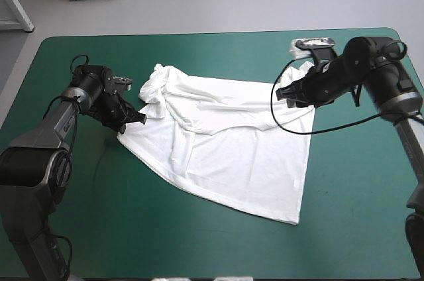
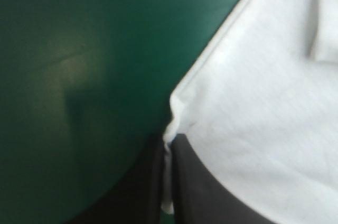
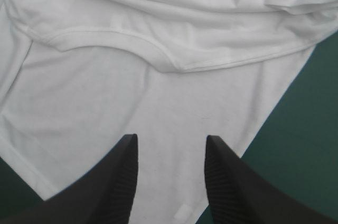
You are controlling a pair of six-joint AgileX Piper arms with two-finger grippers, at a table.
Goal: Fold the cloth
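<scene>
The desk (image 1: 132,228), under its teal-green cover, is bare along the near strip. The T-shirt (image 1: 232,155) lies at the desk's middle, partly spread. Its near corner points toward the near right, and the body is flat with shallow creases. Further back, one layer is turned over the body, and the far left part is bunched in a crumpled lump.

The left hand (image 1: 137,119) sits low at the T-shirt's left edge. Its fingers are pressed all but together, pinching a fold of white hem between them, as the left wrist view confirms. The right hand (image 1: 286,93) is at the T-shirt's far right edge with its fingers spread and gripping nothing. Its wrist view shows cloth beneath and ahead, crossed by a curved hem.

Assessment: the work stands at the flattening stage, and no proper fold is made. One side is gripped, the other not yet. The next move calls for the right hand to descend and pinch the right edge. Both should then draw apart evenly so the bunched far part opens. The risk is catching two layers at once.
</scene>
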